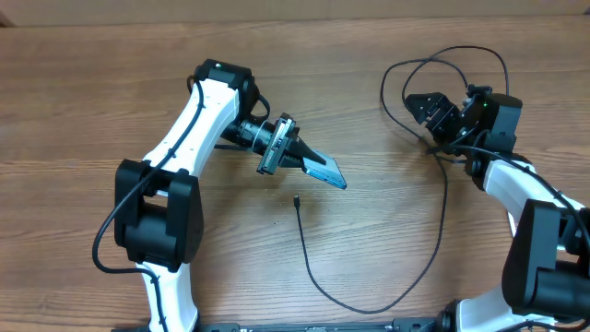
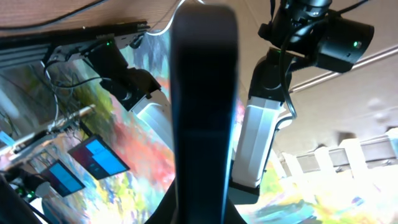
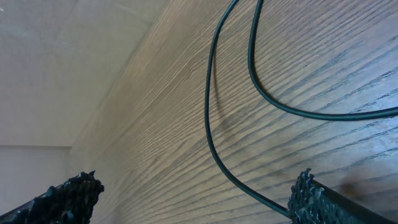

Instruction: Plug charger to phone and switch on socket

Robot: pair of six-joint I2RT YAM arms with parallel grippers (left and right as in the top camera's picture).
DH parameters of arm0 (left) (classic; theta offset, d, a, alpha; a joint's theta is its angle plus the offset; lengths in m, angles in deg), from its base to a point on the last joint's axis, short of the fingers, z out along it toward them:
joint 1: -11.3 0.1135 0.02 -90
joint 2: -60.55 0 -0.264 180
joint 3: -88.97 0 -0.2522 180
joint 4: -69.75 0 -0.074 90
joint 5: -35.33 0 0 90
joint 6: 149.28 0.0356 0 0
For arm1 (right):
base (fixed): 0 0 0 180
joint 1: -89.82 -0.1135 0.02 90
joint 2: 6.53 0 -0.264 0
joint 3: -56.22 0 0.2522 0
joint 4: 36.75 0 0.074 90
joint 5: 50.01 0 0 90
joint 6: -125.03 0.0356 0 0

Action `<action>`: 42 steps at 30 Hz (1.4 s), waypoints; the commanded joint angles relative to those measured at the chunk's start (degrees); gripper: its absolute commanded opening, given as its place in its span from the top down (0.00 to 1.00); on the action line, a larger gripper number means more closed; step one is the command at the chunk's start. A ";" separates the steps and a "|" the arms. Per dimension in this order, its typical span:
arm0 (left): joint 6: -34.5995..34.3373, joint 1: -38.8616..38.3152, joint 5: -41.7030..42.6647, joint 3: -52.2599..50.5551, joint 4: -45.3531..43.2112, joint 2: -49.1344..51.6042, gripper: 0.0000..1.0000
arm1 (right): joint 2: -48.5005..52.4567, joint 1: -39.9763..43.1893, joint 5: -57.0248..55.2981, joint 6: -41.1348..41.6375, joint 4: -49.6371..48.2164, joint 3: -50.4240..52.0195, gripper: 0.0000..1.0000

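My left gripper (image 1: 302, 157) is shut on the phone (image 1: 325, 171), which it holds tilted above the middle of the table with the blue screen edge showing. In the left wrist view the phone (image 2: 205, 106) is a dark upright slab edge-on between the jaws of the left gripper (image 2: 205, 214). The charger cable (image 1: 309, 258) lies on the wood with its small connector tip (image 1: 297, 200) just below the phone. It runs right and loops at the far right. My right gripper (image 1: 426, 108) stands open over that loop, and the cable (image 3: 210, 124) passes between its fingers (image 3: 65, 198) without being gripped. The socket is out of view.
The brown wooden table (image 1: 92, 111) fills the overhead view. The cable's loops (image 1: 442, 55) lie round the right arm at the back right. The left wrist view looks up at the right arm (image 2: 267, 124) and colourful screens behind it.
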 commanded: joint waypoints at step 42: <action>-9.42 -1.27 6.29 0.90 0.35 -15.13 0.96 | 0.17 0.17 -0.61 -0.66 -0.11 -0.20 0.00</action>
